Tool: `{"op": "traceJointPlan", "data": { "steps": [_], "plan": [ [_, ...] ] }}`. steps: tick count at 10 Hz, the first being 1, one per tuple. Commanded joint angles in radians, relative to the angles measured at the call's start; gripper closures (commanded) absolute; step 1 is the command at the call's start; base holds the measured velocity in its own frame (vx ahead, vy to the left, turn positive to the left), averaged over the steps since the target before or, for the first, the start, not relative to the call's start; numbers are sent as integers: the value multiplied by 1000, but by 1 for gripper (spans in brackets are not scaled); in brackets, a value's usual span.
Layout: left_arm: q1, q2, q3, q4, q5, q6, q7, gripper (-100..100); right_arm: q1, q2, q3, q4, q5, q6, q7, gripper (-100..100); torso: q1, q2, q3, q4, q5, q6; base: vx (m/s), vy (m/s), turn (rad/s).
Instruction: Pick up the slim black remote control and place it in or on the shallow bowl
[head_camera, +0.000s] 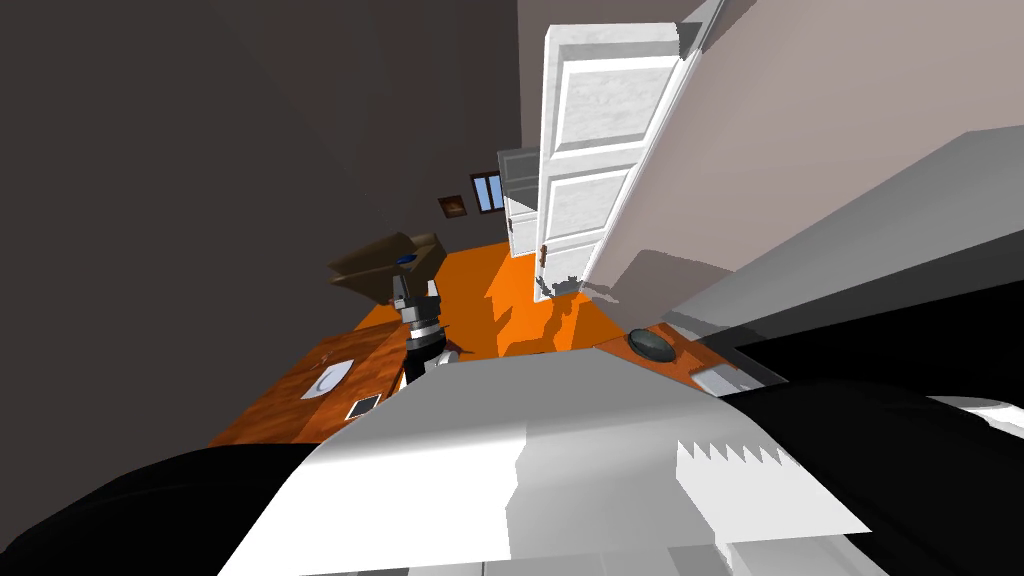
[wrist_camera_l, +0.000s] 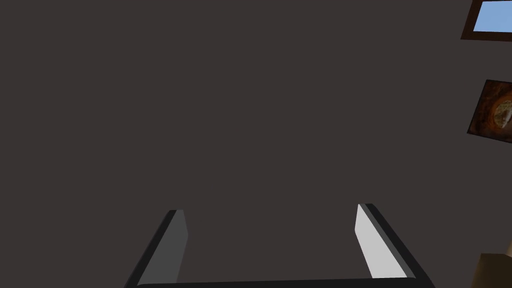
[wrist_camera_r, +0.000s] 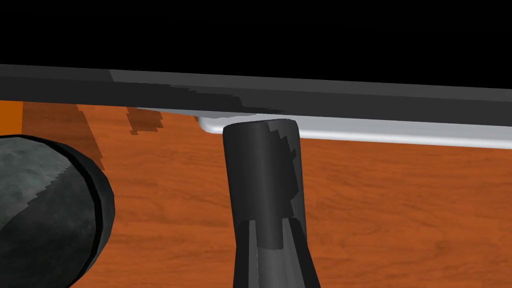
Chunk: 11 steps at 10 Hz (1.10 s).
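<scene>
In the right wrist view my right gripper (wrist_camera_r: 271, 235) is shut on the slim black remote control (wrist_camera_r: 262, 170), which stands up from between the fingers (wrist_camera_r: 244, 255) over a brown wooden top (wrist_camera_r: 400, 200). Beside the remote, a short gap away, is the shallow bowl (wrist_camera_r: 45, 210), dark grey with a thick rim. The head view shows the same bowl (head_camera: 651, 345) on the wooden top to my right. My left gripper (wrist_camera_l: 270, 235) is open and holds nothing; it faces a dark wall. The left arm (head_camera: 420, 320) is raised in front of me.
Behind the remote a flat silver-white object (wrist_camera_r: 400, 134) lies on the wooden top under a long dark grey band (wrist_camera_r: 300, 95). To the left is a wooden desk (head_camera: 290, 410) with a white sheet (head_camera: 328, 378) and a small tablet (head_camera: 363, 407). Ahead are a brown armchair (head_camera: 385, 265), orange floor (head_camera: 480, 300) and a white open door (head_camera: 590, 170).
</scene>
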Motion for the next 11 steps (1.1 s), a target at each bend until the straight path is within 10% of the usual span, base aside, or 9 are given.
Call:
{"op": "traceJointPlan", "data": {
  "steps": [1, 11],
  "plan": [
    [0, 0, 0, 0, 0, 0, 0, 0, 50, -45, -14, -50, -10, -50, -50, 100, 0, 0, 0, 0, 0, 0, 19, 27, 24],
    [0, 0, 0, 0, 0, 0, 0, 0, 145, -96, 17, -179, -84, 0, -165, 100, -13, -27, -14, -2, 27, -26, 55, -4, 41]
  ]
}}
